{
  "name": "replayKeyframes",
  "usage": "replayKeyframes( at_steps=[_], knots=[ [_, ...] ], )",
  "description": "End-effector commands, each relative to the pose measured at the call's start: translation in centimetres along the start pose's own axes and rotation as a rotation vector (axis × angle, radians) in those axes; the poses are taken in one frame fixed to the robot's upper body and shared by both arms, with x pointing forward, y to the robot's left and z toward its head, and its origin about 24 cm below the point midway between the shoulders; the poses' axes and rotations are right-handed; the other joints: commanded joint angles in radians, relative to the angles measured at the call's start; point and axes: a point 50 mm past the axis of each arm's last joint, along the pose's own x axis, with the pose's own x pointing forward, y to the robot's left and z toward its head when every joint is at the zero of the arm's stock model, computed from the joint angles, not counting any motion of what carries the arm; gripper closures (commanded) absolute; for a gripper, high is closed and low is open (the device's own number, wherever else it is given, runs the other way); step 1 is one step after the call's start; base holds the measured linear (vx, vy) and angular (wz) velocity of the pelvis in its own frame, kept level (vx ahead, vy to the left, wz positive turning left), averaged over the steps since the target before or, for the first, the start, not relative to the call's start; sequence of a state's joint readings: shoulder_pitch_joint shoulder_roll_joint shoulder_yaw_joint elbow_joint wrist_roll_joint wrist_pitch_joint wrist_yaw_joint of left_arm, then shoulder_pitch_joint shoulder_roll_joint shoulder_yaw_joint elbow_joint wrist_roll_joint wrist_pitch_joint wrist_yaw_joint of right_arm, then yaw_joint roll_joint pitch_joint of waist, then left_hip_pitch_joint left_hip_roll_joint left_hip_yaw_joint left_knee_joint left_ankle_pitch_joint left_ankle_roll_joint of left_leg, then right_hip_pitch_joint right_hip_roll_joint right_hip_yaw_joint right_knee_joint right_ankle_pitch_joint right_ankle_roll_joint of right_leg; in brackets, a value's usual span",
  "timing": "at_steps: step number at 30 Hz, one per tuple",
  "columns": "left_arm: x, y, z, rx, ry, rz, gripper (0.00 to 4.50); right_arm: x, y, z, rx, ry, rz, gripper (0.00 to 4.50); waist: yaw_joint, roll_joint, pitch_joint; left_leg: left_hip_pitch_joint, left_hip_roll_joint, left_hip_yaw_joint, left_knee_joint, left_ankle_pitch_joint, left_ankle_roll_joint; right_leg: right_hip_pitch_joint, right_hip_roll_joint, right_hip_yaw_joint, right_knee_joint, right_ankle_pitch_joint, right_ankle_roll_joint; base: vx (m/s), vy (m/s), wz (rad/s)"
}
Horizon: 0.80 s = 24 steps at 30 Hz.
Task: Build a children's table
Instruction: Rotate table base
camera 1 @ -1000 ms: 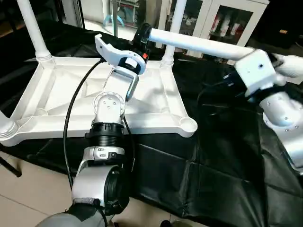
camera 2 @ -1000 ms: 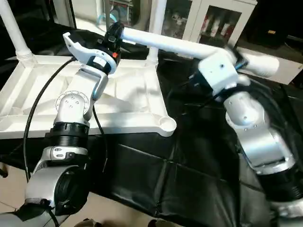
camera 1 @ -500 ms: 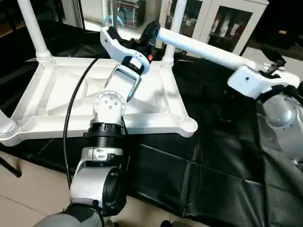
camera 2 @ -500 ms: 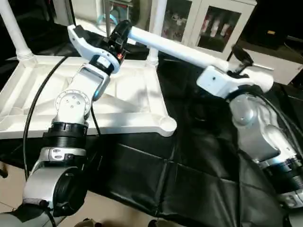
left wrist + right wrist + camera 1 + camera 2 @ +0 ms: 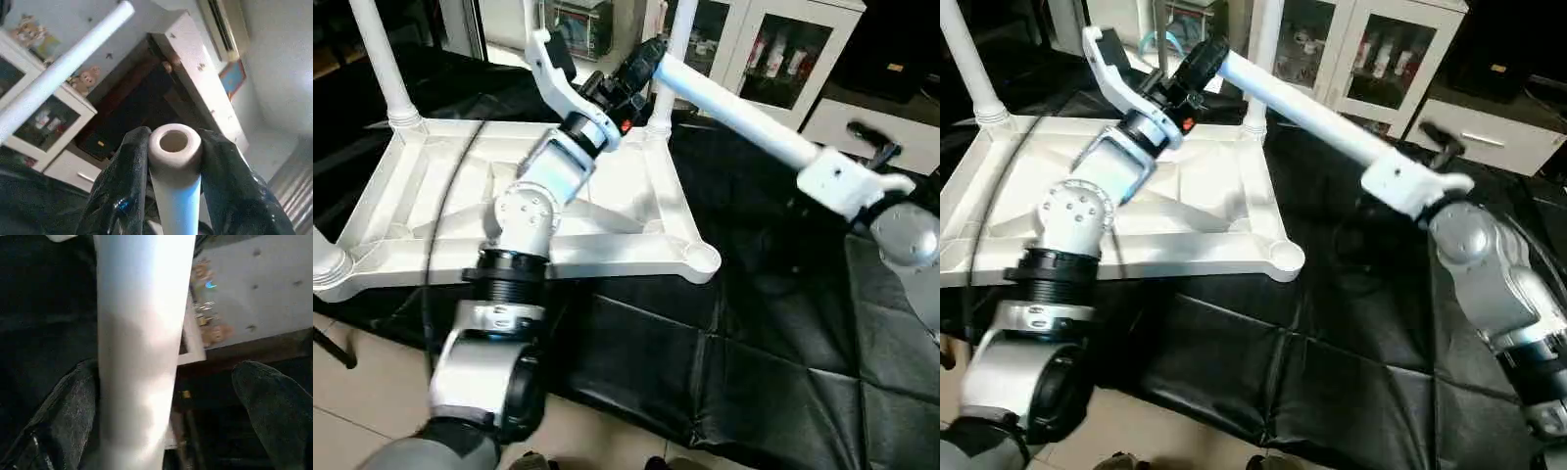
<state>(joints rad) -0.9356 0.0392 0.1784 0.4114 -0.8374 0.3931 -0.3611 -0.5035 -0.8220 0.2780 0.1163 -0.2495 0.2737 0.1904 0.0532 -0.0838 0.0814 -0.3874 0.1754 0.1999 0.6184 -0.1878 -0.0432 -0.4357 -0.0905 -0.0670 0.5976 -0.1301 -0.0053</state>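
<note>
Head view: my left tool (image 5: 631, 78) pinches the fourth leg (image 5: 734, 110) over the upturned tabletop (image 5: 440, 211), above its far edge. Left wrist: fingers (image 5: 124, 188) clamp the leg's open end. Right wrist: my right tool (image 5: 166, 431) spread, leg resting against one finger. Best swing it upright over the empty near socket (image 5: 702, 259) before pushing.

Free room and obstacles. The upturned tabletop (image 5: 636, 211) covers the left part of the black-draped table (image 5: 773, 343); the drape toward the right edge and front edge lies bare and passable. Upright legs (image 5: 380, 61) stand at three corners; the near right corner socket (image 5: 703, 258) is unoccupied, with open approach from above. A loose leg (image 5: 734, 106), clamped at one end by the left gripper (image 5: 174, 147) and lying between the spread fingers (image 5: 274, 406) of the right gripper (image 5: 864, 157), slants across the space above the tabletop's far right corner.
</note>
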Motion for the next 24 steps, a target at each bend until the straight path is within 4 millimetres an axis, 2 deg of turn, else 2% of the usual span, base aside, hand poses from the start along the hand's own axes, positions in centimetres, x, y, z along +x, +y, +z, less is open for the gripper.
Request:
replayKeyframes(
  at_steps=[1,7,10,12,16,18,20,21,24],
  knots=[
    [0.4,-0.9,0.6,0.092,0.019,-0.067,3.17,-0.3,-0.9,-0.2,0.057,0.003,-0.001,0.00,-0.001,0.001,-0.082,0.021,0.042,-0.020,-0.064,-0.173,0.058,0.069,-0.041,0.039,-0.057,-0.208,-0.180,0.000,0.000,0.00],
    [0.6,-1.4,1.6,0.161,0.047,-0.155,3.18,-0.5,0.3,-0.9,0.162,0.030,0.116,0.00,0.001,0.004,-0.079,0.024,0.044,-0.020,-0.067,-0.183,0.057,0.068,-0.043,0.040,-0.058,-0.215,-0.195,0.000,0.000,0.00],
    [0.5,-1.7,1.9,0.188,0.067,-0.212,3.18,-0.6,0.9,-1.3,0.162,0.028,0.158,0.00,0.002,0.005,-0.080,0.024,0.046,-0.020,-0.066,-0.180,0.049,0.068,-0.044,0.040,-0.056,-0.206,-0.207,0.000,0.000,0.00],
    [0.5,-1.7,1.9,0.190,0.065,-0.211,3.18,-0.6,1.0,-1.4,0.163,0.028,0.167,0.34,0.002,0.005,-0.079,0.025,0.046,-0.020,-0.067,-0.184,0.042,0.068,-0.045,0.041,-0.057,-0.214,-0.213,0.000,0.000,0.00],
    [0.5,-1.8,2.1,0.182,0.061,-0.233,3.18,-0.8,1.3,-1.7,0.165,0.035,0.201,0.49,0.004,0.001,-0.079,0.024,0.045,-0.020,-0.066,-0.186,0.039,0.069,-0.047,0.041,-0.058,-0.229,-0.209,0.000,0.000,0.00],
    [0.5,-2.0,2.2,0.158,0.058,-0.260,3.18,-0.9,1.7,-1.8,0.167,0.038,0.221,0.77,0.005,0.001,-0.078,0.023,0.046,-0.020,-0.067,-0.183,0.041,0.069,-0.047,0.041,-0.059,-0.230,-0.208,0.000,0.000,0.00],
    [0.5,-2.2,2.3,0.146,0.053,-0.274,3.18,-0.9,1.8,-1.9,0.161,0.040,0.231,0.82,0.005,0.000,-0.078,0.023,0.046,-0.019,-0.066,-0.181,0.043,0.068,-0.047,0.041,-0.058,-0.231,-0.210,0.000,0.000,0.00],
    [0.5,-2.3,2.4,0.133,0.046,-0.284,3.18,-0.9,2.0,-2.0,0.153,0.042,0.239,1.09,0.005,0.001,-0.078,0.023,0.046,-0.020,-0.067,-0.185,0.043,0.068,-0.047,0.040,-0.059,-0.238,-0.211,0.000,0.000,0.00],
    [0.5,-2.5,2.6,0.120,0.049,-0.304,3.18,-0.9,1.9,-2.0,0.154,0.042,0.236,1.29,0.004,0.000,-0.077,0.023,0.045,-0.019,-0.066,-0.187,0.042,0.067,-0.047,0.040,-0.060,-0.247,-0.208,0.000,0.000,0.00]
  ],
)
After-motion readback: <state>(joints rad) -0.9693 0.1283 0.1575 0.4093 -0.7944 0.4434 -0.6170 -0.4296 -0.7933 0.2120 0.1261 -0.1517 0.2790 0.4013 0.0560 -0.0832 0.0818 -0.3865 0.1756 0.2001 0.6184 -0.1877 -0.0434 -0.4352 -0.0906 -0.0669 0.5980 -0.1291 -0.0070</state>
